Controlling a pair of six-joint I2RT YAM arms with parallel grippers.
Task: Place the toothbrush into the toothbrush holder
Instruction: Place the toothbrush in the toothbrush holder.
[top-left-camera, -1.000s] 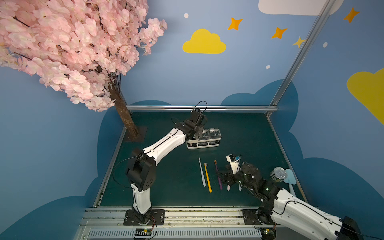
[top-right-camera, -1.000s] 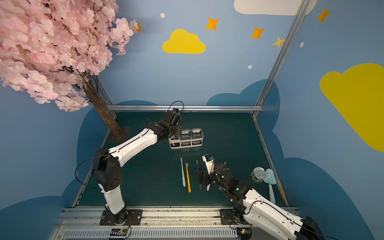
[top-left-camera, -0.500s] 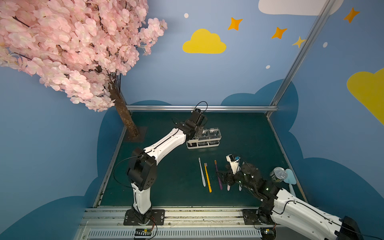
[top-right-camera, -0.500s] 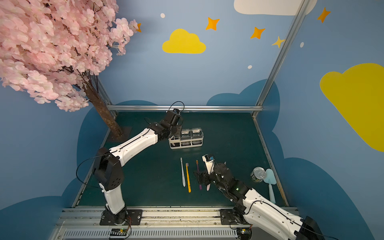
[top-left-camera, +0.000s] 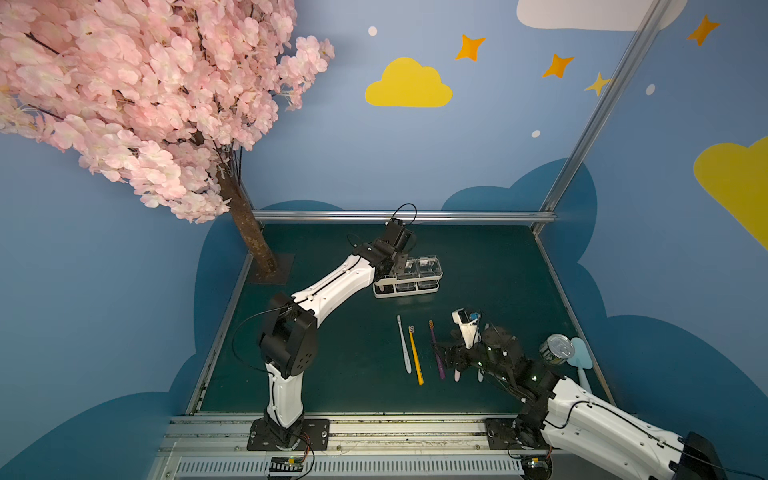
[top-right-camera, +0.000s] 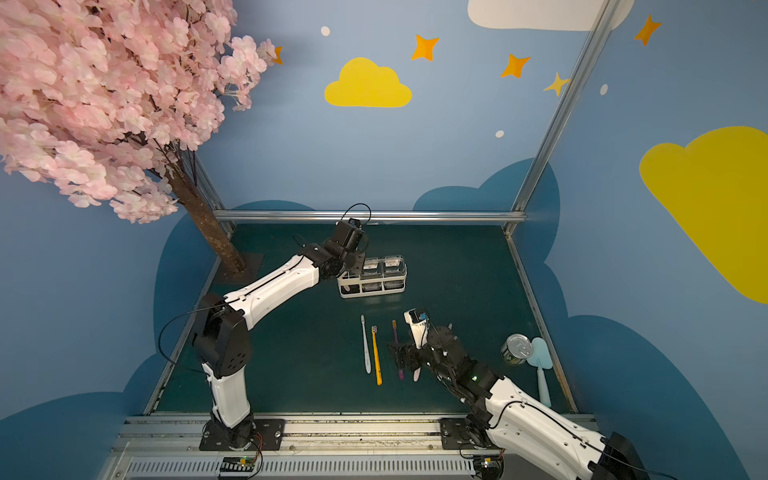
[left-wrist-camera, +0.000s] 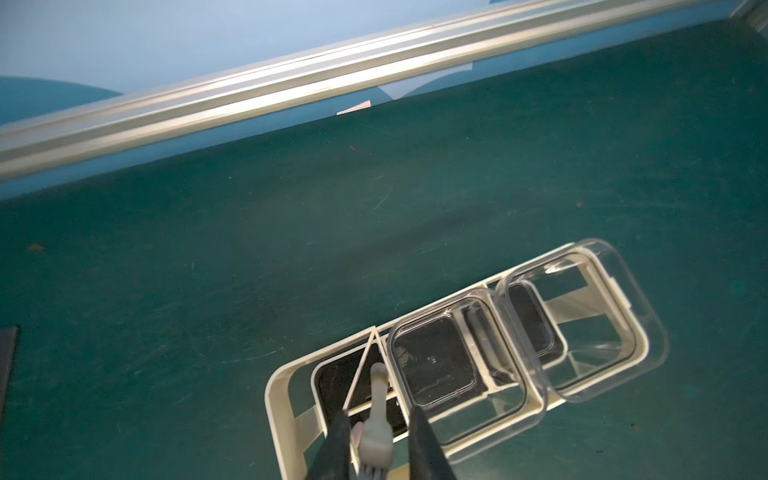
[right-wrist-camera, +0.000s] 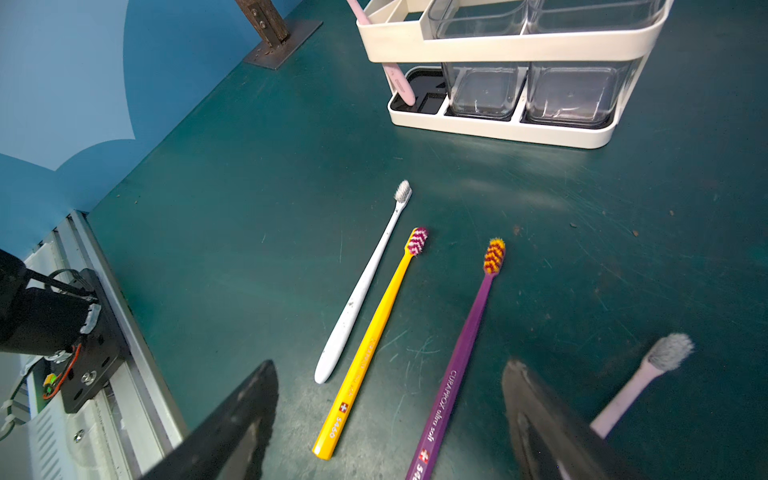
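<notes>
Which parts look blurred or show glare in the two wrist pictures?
Left wrist view: the metal rail is smeared, and the clear cups carry reflections. Right wrist view: the right tool close to the lens is out of focus, while the yellow toothbrush is sharp.

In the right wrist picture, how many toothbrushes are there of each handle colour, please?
White brush: 1
Yellow brush: 1
Purple brush: 1
Pink: 2, the standing brush in the holder and the lying brush
Total: 5
</notes>
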